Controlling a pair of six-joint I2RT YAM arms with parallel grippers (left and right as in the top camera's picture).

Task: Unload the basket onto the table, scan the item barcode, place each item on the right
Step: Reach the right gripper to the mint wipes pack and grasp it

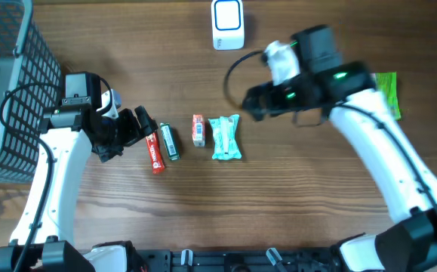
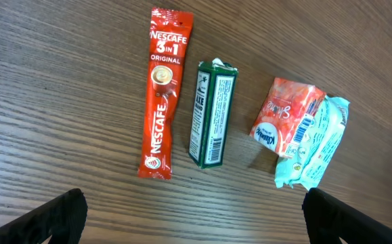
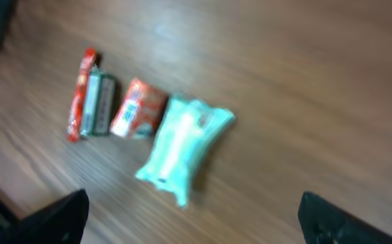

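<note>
Gaping wide, unladen: left hand (image 2: 192,198), right hand (image 3: 192,200); packets (image 1: 225,137) on table (image 1: 309,204), outside basket (image 1: 23,83).

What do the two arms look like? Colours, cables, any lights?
Both have white link shells, left arm and right arm, with black wrist sections and black jaws. A black cable loops off each wrist: right cable, left cable. Green lights glow on the right arm's wrist.
</note>
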